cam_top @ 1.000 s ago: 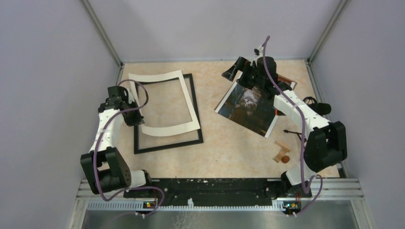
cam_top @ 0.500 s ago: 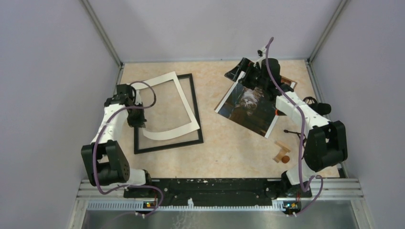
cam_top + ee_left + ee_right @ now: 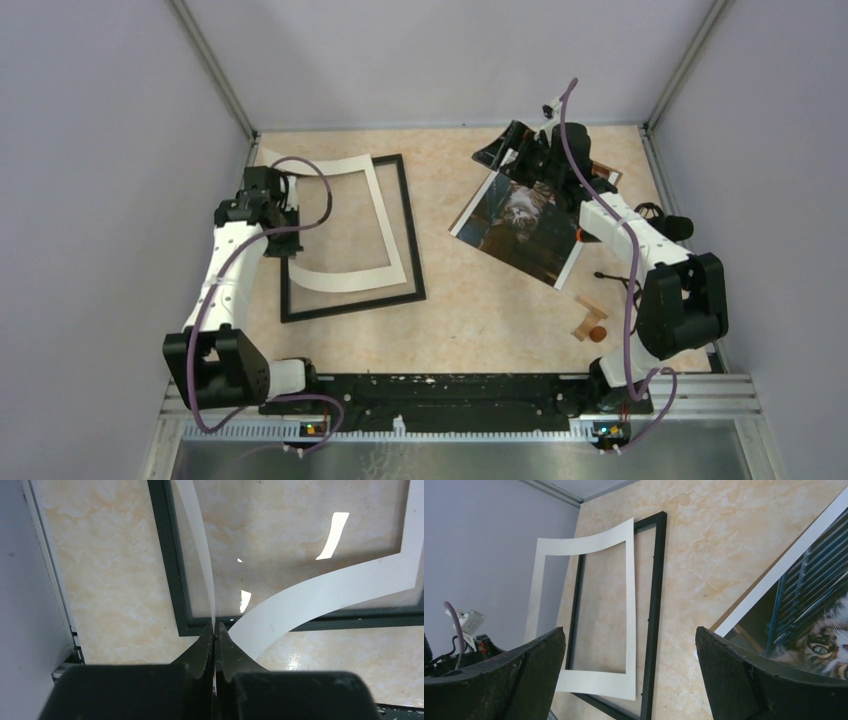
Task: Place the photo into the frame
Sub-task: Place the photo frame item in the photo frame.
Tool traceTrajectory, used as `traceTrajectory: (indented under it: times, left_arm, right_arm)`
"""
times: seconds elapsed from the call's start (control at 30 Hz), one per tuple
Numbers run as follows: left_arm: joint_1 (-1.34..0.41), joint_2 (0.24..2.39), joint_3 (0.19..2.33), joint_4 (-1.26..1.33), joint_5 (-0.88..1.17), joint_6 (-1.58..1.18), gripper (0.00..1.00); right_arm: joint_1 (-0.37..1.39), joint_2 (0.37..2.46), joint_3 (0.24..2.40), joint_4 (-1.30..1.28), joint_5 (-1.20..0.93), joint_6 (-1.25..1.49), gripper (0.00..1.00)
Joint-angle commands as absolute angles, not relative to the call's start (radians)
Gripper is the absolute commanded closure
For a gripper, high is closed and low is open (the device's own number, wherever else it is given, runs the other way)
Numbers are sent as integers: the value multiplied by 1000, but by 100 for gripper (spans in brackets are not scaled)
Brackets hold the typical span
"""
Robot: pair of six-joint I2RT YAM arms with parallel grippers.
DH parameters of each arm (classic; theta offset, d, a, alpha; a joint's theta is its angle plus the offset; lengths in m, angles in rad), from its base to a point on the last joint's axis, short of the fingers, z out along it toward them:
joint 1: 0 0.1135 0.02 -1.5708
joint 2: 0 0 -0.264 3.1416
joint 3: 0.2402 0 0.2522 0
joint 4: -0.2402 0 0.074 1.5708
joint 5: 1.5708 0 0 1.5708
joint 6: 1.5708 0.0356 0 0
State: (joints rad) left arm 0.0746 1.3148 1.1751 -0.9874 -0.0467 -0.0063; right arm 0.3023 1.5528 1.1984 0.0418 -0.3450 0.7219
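The frame (image 3: 413, 240), thin and black, lies flat at the left of the table. A white mat (image 3: 390, 220) lies over it. My left gripper (image 3: 281, 243) is shut on the mat's left edge and holds that side up, so the mat bends. The left wrist view shows the gripper (image 3: 215, 626) pinching the mat (image 3: 320, 587) above the frame (image 3: 172, 555). The photo (image 3: 525, 225), a cat picture with a white border, lies at the right. My right gripper (image 3: 500, 148) is open and empty above the photo's far corner. Its wrist view shows the photo (image 3: 809, 605), frame (image 3: 655, 605) and mat (image 3: 630, 605).
A brown board (image 3: 603, 170) lies partly under the photo's far side. Small wooden pieces (image 3: 590, 320) lie near the right arm. Black items (image 3: 668, 225) sit at the right edge. Grey walls close in the table on three sides.
My left gripper has moved toward the back wall with the mat's left edge, and the mat now curves up more. The right gripper has shifted slightly right.
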Motion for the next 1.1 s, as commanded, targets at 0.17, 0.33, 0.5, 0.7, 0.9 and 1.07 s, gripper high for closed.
traceTrajectory:
  times: [0.17,0.33,0.5,0.7,0.9,1.07]
  left_arm:
    - [46,1261,1142,-947,48,55,100]
    - [-127,1282,1136,-938,-68,59,100]
    - [-156,1247,1157,-961,-96,35,100]
    - [-161,1082,1116,-916,-200,69,100]
    - [-163,997,1086,-884,-127,89,100]
    - [-163,1010,1089,-890,-69,81,100]
  right_arm:
    - [288,1540,1194,102,-368,733,1]
    - [287,1537,1194,102,-364,732,1]
    - [287,1544,1193,109,-369,735,1]
    - [285,1555,1195,111,-380,741,1]
    - [281,1555,1192,113,-383,742,1]
    - [281,1554,1190,115,-384,742,1]
